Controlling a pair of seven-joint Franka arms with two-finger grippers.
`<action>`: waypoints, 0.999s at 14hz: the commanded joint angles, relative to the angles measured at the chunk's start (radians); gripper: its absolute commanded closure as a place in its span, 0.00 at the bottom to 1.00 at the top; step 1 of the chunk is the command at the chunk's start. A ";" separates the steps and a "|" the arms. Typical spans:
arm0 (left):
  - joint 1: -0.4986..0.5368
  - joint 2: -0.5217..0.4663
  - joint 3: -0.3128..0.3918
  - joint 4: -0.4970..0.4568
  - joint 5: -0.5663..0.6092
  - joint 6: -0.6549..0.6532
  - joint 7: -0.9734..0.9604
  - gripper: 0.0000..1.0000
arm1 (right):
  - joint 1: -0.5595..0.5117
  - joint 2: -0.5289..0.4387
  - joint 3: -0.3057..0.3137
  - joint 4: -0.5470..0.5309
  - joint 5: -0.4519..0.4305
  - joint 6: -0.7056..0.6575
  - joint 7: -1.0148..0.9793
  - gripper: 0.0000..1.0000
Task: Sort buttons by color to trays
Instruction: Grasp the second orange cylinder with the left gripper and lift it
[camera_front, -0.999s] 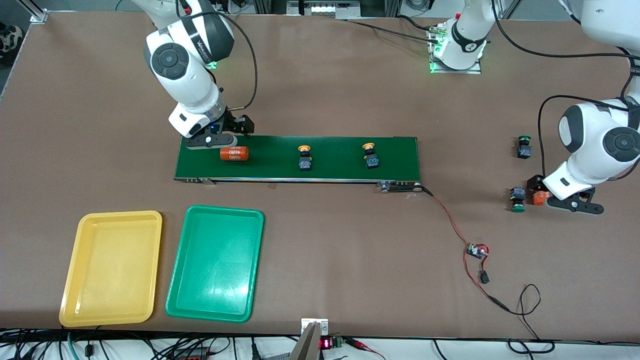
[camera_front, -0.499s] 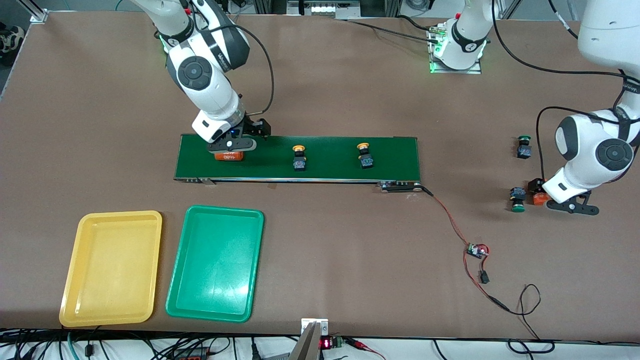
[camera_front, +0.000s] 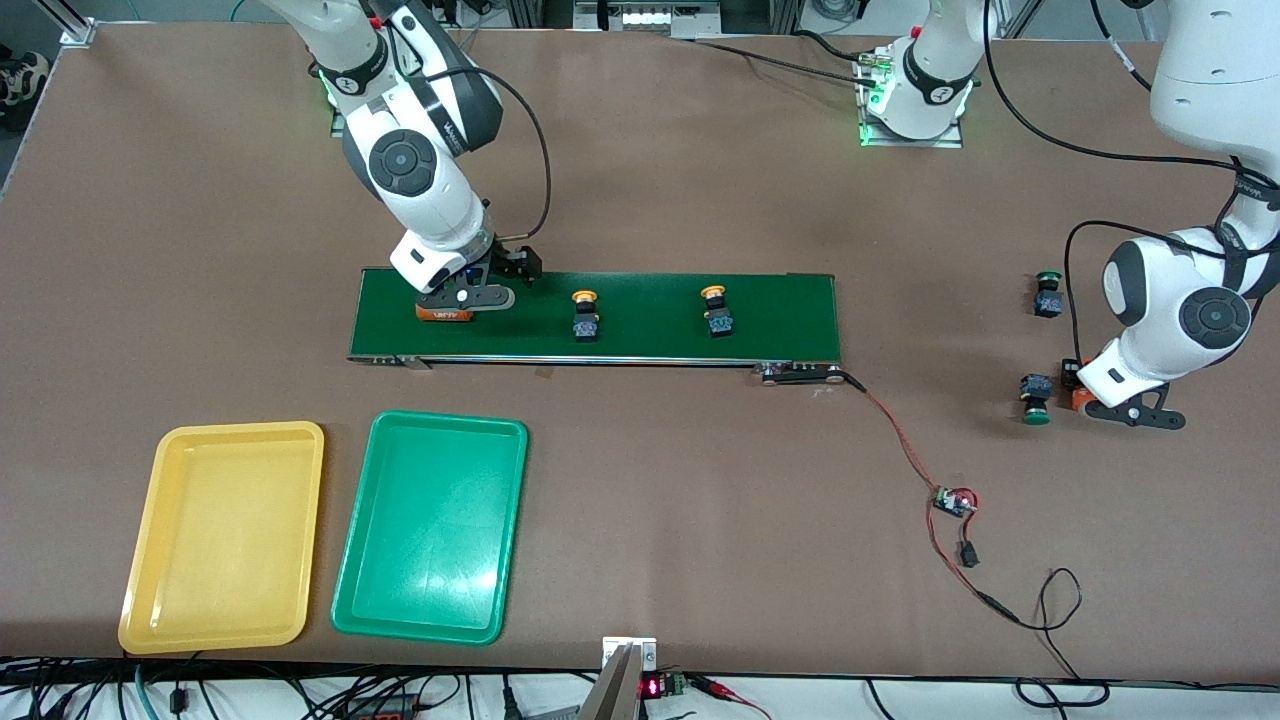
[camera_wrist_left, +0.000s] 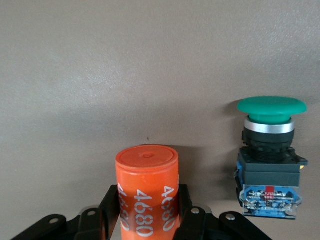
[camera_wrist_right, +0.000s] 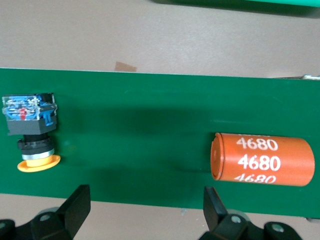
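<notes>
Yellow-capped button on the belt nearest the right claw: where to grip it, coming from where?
Probably the square body of the yellow-capped button, from straight above. It lies sideways on the belt, round cap toward the robots' bases, so the body's flat sides face along the belt. The open right claw hangs over the belt beside it.

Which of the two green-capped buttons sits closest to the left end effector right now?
The green-capped button nearer the front camera, lying right beside the left end effector. The other green-capped button stands farther from the camera, well apart from it.
</notes>
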 joint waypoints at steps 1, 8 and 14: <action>-0.004 -0.031 -0.003 0.011 0.021 -0.008 0.013 0.81 | 0.021 0.002 -0.016 0.006 -0.033 -0.002 0.023 0.00; -0.001 -0.157 -0.268 0.267 0.019 -0.634 0.014 0.76 | 0.022 0.022 -0.018 0.006 -0.034 0.001 0.040 0.00; 0.011 -0.179 -0.506 0.256 0.005 -0.716 0.179 0.74 | 0.035 0.041 -0.025 0.024 -0.036 0.002 0.049 0.00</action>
